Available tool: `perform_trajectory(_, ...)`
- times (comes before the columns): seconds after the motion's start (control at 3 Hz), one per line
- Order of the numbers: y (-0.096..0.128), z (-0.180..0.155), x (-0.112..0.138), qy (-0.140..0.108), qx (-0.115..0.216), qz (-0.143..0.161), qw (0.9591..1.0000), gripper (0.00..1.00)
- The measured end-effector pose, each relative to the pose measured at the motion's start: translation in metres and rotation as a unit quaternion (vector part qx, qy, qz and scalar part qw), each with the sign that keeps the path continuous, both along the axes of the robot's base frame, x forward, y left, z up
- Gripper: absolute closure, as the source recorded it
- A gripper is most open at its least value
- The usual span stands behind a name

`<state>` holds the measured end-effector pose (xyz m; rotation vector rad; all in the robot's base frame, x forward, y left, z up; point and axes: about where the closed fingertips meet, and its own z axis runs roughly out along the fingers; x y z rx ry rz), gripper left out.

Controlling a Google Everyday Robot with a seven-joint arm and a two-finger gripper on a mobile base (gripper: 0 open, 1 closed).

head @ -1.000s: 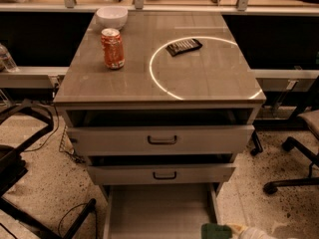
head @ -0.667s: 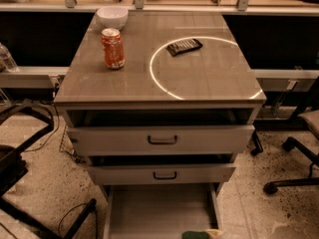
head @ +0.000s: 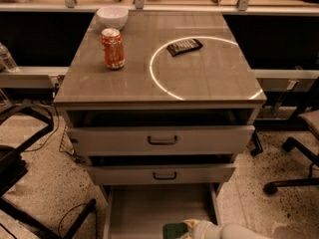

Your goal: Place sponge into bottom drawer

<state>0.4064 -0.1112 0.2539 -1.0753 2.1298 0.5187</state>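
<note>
The sponge, dark green on top with a yellow edge, is at the bottom edge of the camera view, over the front right of the open bottom drawer. My gripper comes in from the lower right on a white arm and is shut on the sponge's right side. The bottom drawer is pulled out below the two upper drawers, and its flat grey floor is bare. Whether the sponge touches the drawer floor is hidden by the frame edge.
On the cabinet top stand an orange can, a white bowl and a flat black packet. The two upper drawers stick out slightly. An office chair stands to the right and a black chair base to the left.
The gripper and the sponge have moved left from the drawer's right rail to over the drawer floor. The camera view is unchanged.
</note>
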Motion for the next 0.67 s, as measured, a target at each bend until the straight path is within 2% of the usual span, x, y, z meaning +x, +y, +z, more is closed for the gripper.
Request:
perform_trajectory(0.33,0.0249,-0.0127,0.0223,-0.004,0.002,0.016,0.9999,1.00)
perform_trajectory(0.67,0.0336,-0.0172,0.0302,-0.005,0.003,0.021,0.9998,1.00)
